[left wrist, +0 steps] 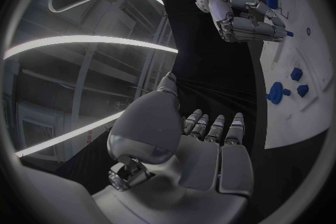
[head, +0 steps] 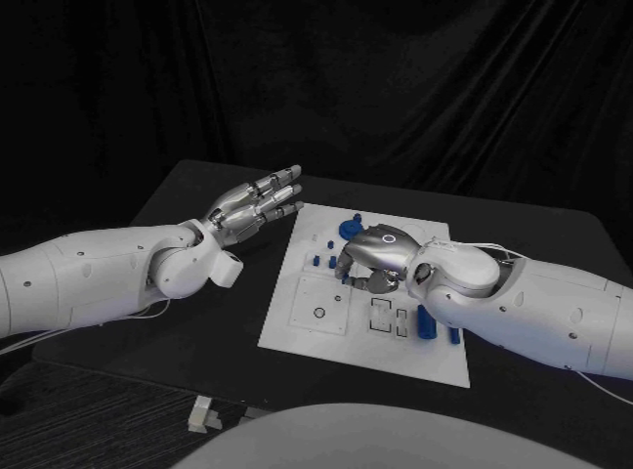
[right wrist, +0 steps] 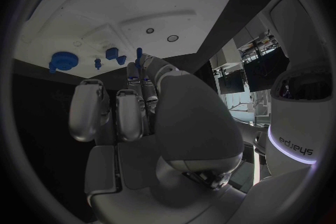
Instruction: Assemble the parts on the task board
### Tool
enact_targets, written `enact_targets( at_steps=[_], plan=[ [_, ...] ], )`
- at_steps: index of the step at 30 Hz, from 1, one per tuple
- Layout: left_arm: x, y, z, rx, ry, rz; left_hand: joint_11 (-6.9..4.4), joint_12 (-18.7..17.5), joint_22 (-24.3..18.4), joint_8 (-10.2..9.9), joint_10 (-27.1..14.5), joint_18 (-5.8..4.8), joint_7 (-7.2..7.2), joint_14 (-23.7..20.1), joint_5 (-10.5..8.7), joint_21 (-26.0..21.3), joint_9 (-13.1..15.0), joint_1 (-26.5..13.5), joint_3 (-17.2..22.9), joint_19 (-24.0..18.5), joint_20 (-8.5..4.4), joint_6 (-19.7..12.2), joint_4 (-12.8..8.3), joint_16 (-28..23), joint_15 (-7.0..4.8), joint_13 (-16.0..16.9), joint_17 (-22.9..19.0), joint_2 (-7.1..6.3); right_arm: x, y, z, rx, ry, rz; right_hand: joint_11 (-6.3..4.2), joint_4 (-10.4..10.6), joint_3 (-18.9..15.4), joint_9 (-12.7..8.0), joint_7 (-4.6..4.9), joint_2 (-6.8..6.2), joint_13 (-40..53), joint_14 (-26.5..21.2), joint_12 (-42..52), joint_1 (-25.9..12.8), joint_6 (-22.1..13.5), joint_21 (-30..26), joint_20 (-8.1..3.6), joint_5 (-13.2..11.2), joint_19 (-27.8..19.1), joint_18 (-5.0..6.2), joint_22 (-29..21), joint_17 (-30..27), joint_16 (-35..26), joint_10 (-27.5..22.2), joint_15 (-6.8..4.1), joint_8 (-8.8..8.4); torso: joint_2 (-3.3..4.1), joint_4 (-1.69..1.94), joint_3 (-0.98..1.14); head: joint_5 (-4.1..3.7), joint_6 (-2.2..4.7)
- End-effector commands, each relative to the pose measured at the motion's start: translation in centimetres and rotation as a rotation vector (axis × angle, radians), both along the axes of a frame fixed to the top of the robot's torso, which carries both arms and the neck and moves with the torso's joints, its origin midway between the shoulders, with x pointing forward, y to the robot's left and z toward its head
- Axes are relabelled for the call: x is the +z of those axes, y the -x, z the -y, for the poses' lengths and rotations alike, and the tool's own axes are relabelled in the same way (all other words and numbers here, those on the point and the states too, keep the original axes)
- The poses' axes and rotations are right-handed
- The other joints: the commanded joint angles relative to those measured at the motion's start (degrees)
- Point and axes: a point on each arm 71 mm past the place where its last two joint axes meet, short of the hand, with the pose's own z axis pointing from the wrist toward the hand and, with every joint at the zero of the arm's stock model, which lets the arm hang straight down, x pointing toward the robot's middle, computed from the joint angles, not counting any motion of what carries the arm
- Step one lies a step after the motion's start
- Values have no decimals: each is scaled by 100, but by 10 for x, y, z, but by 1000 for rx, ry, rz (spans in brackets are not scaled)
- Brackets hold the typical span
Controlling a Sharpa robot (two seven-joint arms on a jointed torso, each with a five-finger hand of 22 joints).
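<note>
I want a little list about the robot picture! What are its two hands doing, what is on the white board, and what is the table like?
left hand: the left hand is held over the black table beside the board, fingers straight and apart, holding nothing
right hand: the right hand is over the task board, pinching a small blue part in its fingertips
board: white, with blue parts standing near its far edge
table: black, with a small white piece at its near edge
</note>
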Motion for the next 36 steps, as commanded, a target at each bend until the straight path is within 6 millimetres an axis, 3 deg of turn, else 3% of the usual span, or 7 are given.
enact_targets(
  at_steps=[1,8,28,36],
  plan=[
    [1,1,2,-9,21,1,36,-20,-9,23,-10,97,16,-2,33,15,5,51,-6,13,37,20,-29,-21,25,-7,-7,22,0,0,-1,-6,-12,18,-40,-6,22,-8,-4,-57,7,191,1,5,-50,17,-9,23,-17,91,972,-6,15,99,16,-25,-2,-4,-2,21,0],
    [1,2,2,-11,23,0,37,-20,-9,24,-10,97,19,-2,32,15,6,48,-6,13,35,25,-26,-21,21,-7,-7,29,-2,2,-4,1,-18,16,-40,-5,26,-9,-2,-54,7,190,1,3,-55,6,-9,25,-20,93,969,-10,13,101,16,-30,-3,-3,-1,76,0],
    [0,1,5,-19,27,-2,42,-20,-16,24,-10,96,27,-2,20,13,5,29,-14,12,27,19,-11,-21,12,-7,-7,55,-4,3,-2,-2,-18,11,-44,-10,38,-10,-3,-51,12,191,6,5,-59,1,-9,38,-22,94,968,-5,16,121,15,-39,-1,-1,0,93,0],
    [0,1,4,-20,26,-4,42,-20,-15,25,-10,96,29,-2,20,13,7,28,-14,12,26,27,-10,-21,12,-7,-7,56,-5,5,-2,-5,-10,2,-41,-13,42,-12,0,-58,10,190,-2,3,-66,-2,-9,53,-23,95,967,-9,14,113,16,-47,-3,-5,1,166,0]
  ],
)
